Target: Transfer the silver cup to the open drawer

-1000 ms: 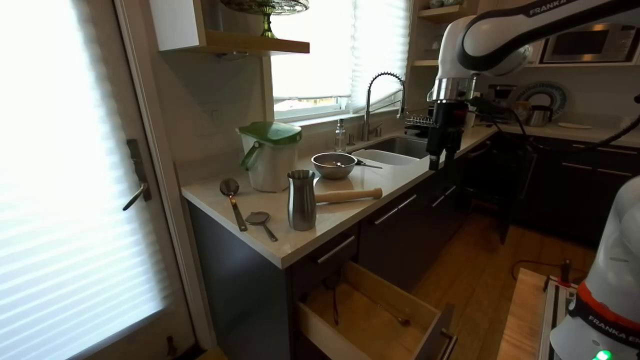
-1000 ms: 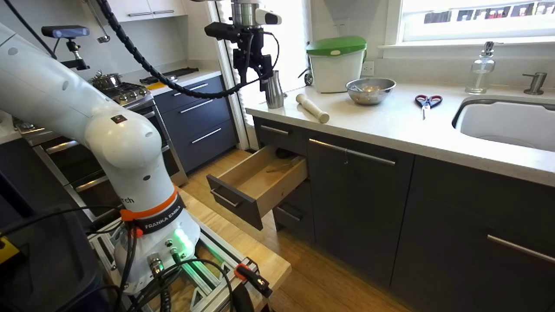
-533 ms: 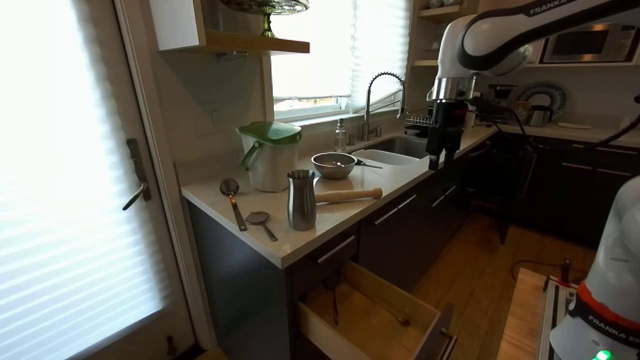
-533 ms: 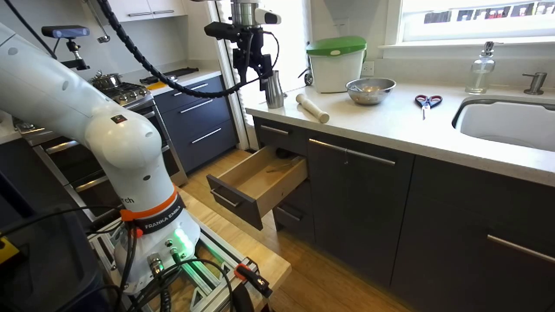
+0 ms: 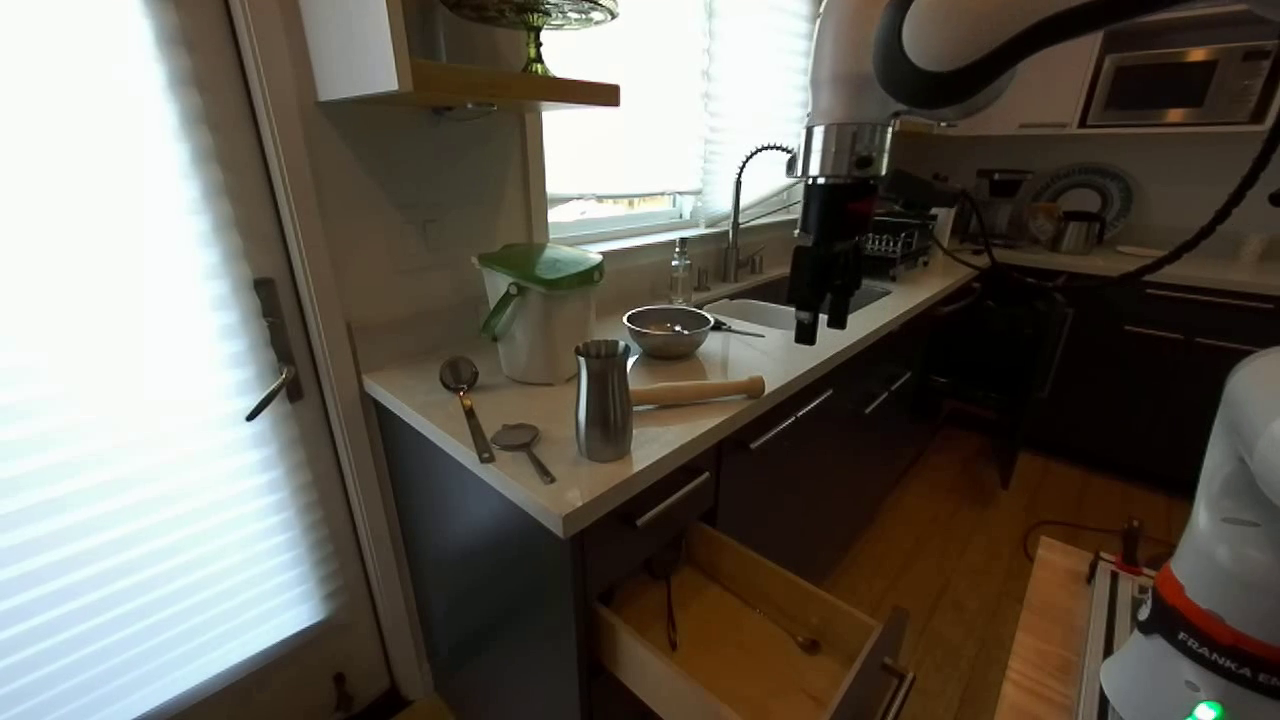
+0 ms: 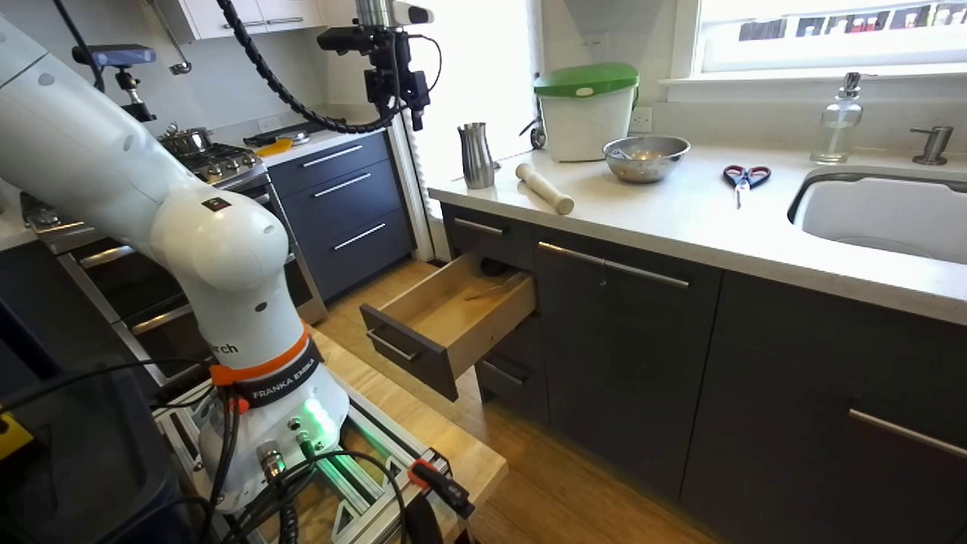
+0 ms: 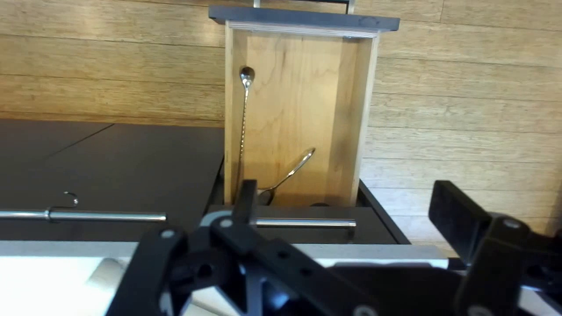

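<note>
The silver cup (image 5: 604,402) stands upright on the pale countertop near its corner; it also shows in an exterior view (image 6: 477,157). It is out of view or hidden in the wrist view. The open drawer (image 5: 715,655), with light wood inside, is pulled out below the countertop; it also shows in an exterior view (image 6: 434,313) and in the wrist view (image 7: 292,114). My gripper (image 7: 344,191) is open and empty, fingers wide apart. In both exterior views the gripper (image 5: 821,325) (image 6: 400,119) hangs in the air, higher than the cup's base and apart from the cup.
A wooden pestle (image 5: 700,391) lies beside the cup. A metal bowl (image 5: 668,332) and a green-lidded container (image 5: 545,330) stand behind. A ladle (image 5: 466,405) and a strainer (image 5: 520,445) lie near the counter's end. The drawer holds a long spoon (image 7: 244,109) and another utensil (image 7: 292,172).
My gripper has moved left in both exterior views, and up in the view where it overlapped the cup's edge; it now shows apart from the cup. The cup and drawer have not moved.
</note>
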You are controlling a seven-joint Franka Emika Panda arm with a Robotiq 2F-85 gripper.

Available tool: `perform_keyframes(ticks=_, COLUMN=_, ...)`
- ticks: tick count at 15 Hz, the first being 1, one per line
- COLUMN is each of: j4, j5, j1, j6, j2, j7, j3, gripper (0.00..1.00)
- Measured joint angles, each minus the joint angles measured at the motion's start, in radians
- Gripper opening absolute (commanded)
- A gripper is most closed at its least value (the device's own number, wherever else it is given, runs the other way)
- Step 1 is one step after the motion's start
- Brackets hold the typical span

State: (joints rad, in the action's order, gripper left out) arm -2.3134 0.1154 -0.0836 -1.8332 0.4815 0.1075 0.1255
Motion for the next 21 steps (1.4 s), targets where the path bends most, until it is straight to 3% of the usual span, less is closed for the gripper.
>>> perform_keyframes(ticks=3, j4=0.064, j5=-0.001, j1=-0.042, j6=-0.023, j2=-0.064, j7=0.057, j3=0.087, gripper=1.0)
perform_keyframes(ticks=6, j4=0.111, j5=-0.003, j1=-0.059, j6=-0.112, j2=-0.131, j7=0.075, j3=0.121, gripper=1.0)
perform_keyframes(ticks=9, j4=0.106, j5=-0.005, j1=-0.063, j6=-0.266, j2=-0.179, j7=-0.005, j3=0.111, gripper=1.0)
perform_keyframes(ticks=13, j4=0.002, j5=-0.004, j1=-0.063, j6=-0.526, j2=-0.208, j7=-0.192, j3=0.052, gripper=1.0)
perform_keyframes(ticks=21, j4=-0.022, j5=-0.004, j1=-0.068, j6=-0.563, j2=-0.21, j7=-0.22, j3=0.037, gripper=1.0)
